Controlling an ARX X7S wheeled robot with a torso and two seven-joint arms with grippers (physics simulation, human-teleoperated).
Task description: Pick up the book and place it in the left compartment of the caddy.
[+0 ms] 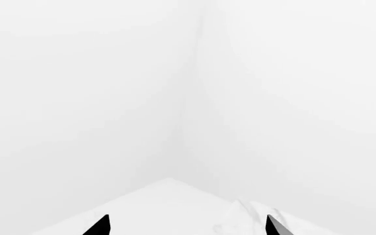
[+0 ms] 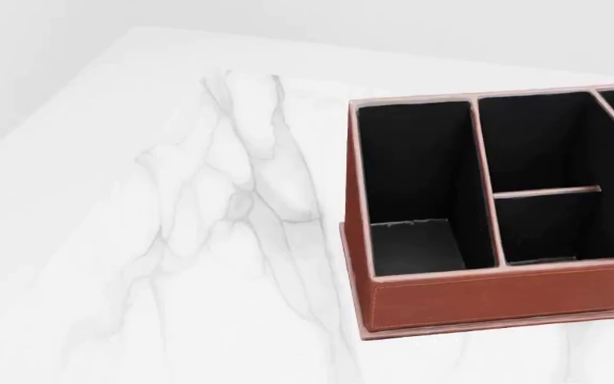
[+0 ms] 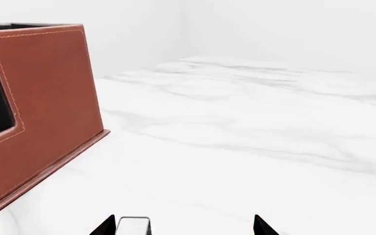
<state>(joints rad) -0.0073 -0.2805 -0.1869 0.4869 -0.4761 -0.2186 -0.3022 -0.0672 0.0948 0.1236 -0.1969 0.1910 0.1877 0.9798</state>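
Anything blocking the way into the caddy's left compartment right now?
Nothing visible covers the long black-lined left compartment of the reddish-brown leather-look caddy; its opening is unobstructed from above. A flat dark rectangle lies on its floor at the near end. It may be the book itself, but I cannot tell.

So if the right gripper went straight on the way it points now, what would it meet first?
Perhaps the book, as far as the right wrist view shows: a thin, light upright thing with dark edges stands between the right gripper's fingers, near the left one, with the caddy off to one side. Depth is uncertain.
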